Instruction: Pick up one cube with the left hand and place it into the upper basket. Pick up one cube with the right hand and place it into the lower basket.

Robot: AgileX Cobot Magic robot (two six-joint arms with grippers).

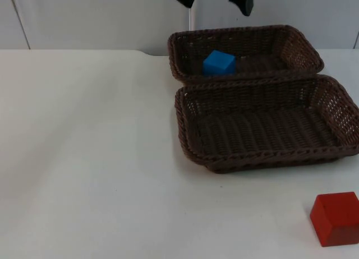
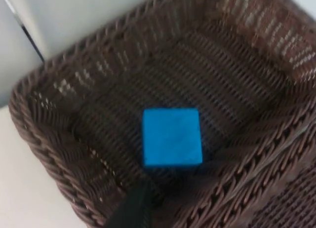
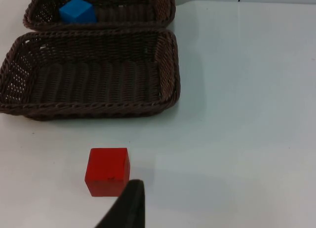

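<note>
Even bright lighting; soft shadow cast beside red cube (image 3: 107,171); upper basket (image 2: 59,154) weave slightly blurred.

No writing, label, brand mark, number or sign can be read anywhere in these pictures.
</note>
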